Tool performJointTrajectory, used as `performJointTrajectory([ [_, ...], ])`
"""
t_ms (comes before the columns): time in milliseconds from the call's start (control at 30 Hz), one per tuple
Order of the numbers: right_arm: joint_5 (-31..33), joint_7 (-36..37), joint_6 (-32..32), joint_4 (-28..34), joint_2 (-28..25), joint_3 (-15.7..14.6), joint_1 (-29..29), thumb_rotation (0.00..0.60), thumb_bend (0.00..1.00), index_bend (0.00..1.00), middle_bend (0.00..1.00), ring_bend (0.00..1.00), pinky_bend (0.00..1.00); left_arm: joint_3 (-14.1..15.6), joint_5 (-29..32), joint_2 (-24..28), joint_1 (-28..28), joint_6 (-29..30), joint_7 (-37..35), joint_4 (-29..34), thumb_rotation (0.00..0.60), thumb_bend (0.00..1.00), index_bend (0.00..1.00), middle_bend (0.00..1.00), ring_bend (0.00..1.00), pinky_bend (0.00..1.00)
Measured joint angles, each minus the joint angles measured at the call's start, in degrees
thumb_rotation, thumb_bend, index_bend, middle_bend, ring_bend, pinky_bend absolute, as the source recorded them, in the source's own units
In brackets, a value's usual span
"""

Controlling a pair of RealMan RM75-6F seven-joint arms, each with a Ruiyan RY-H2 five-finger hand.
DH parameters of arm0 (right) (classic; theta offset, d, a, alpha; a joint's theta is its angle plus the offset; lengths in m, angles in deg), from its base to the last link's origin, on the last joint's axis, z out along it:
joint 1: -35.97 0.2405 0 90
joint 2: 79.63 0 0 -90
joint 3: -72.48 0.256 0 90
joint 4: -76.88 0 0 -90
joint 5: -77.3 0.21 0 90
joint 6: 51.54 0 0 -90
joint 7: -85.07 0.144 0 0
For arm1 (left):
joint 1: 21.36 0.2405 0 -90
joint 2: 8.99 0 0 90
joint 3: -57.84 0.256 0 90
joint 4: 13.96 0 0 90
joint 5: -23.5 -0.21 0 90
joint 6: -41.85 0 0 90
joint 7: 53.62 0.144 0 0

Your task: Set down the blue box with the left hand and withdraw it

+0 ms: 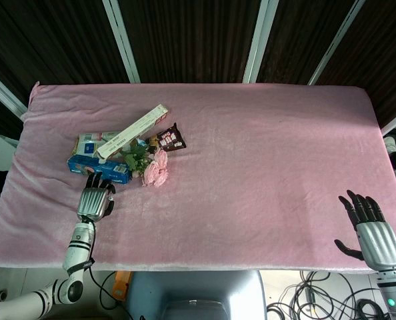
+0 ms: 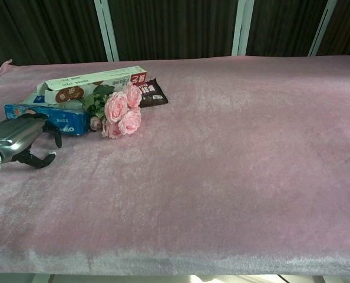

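Near the table's (image 1: 265,200) front edge both hands hold nothing, the right hand (image 1: 370,230) with fingers spread, the left hand (image 1: 95,200) with fingers apart just short of the one blue box (image 1: 98,168), printed white, lying flat by the far left corner.

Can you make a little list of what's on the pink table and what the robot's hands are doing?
table: pink cloth
blue box: lying flat, far left
long white box: propped across the blue box
pink roses: beside the blue box
dark snack packet: behind the roses
left hand: just in front of the blue box, holding nothing
right hand: open, near the table's front right edge
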Motion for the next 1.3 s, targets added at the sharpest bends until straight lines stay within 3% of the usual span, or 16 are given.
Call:
performJointTrajectory([
  [633, 0.13, -1.04, 0.53, 0.01, 0.52, 0.15, 0.21, 0.600, 0.29, 0.00, 0.00, 0.00, 0.00, -0.12, 0.12, 0.28, -0.30, -1.29, -1.45, -1.58, 0.600, 0.41, 0.51, 0.17, 0.06, 0.04],
  [967, 0.27, -1.04, 0.42, -0.04, 0.55, 0.30, 0.12, 0.600, 0.29, 0.00, 0.00, 0.00, 0.00, -0.20, 0.07, 0.03, -0.66, -1.73, -1.71, -2.06, 0.600, 0.41, 0.63, 0.19, 0.07, 0.05],
  [1300, 0.16, -1.16, 0.63, 0.03, 0.61, 0.19, 0.17, 0.600, 0.30, 0.00, 0.00, 0.00, 0.00, 0.21, -3.50, 4.10, 0.66, 3.22, -3.38, 4.95, 0.600, 0.41, 0.64, 0.20, 0.08, 0.06],
])
